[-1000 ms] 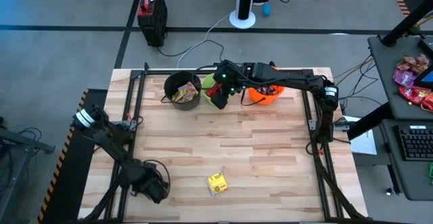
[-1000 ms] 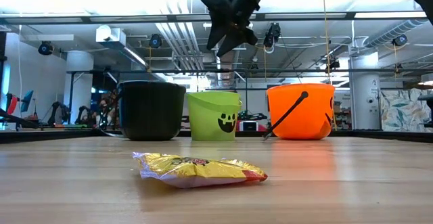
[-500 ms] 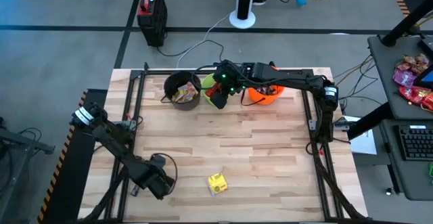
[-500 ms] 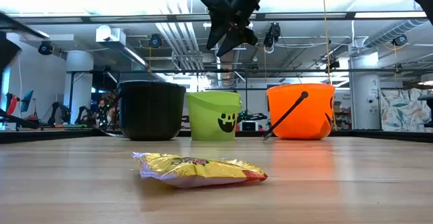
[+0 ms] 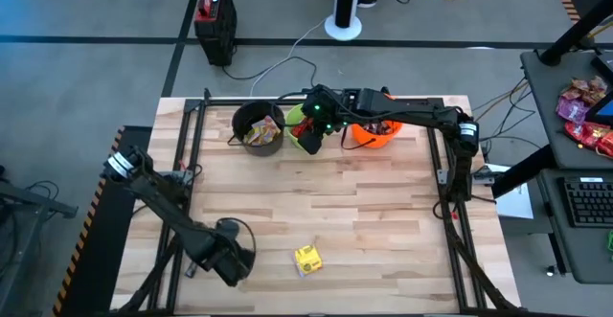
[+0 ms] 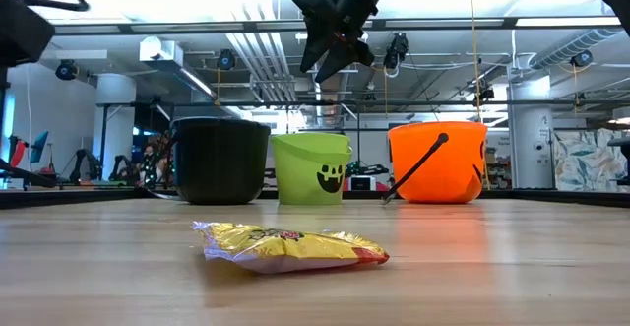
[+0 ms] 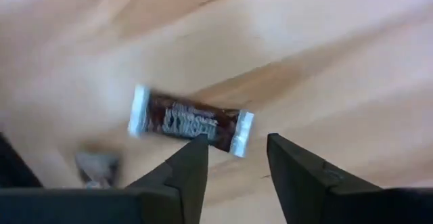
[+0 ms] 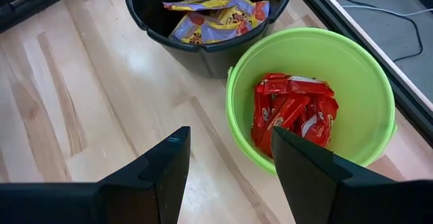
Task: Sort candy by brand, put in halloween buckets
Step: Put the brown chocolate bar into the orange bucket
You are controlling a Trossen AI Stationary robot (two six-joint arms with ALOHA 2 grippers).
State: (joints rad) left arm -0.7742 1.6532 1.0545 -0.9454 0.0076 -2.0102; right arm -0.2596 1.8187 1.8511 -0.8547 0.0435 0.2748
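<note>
honestly, our left gripper [image 7: 233, 166], jaws spread and empty, hangs above a brown bar [image 7: 191, 121]; we might nudge it instead of pinching.

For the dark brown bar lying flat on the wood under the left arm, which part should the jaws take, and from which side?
Probably the middle of the dark brown bar, across its short width, coming straight down from above. It lies flat on the table, long and narrow, with thin silver crimped ends that would likely slip. The left gripper is above it, jaws open, so they may need turning to straddle the long sides.
</note>
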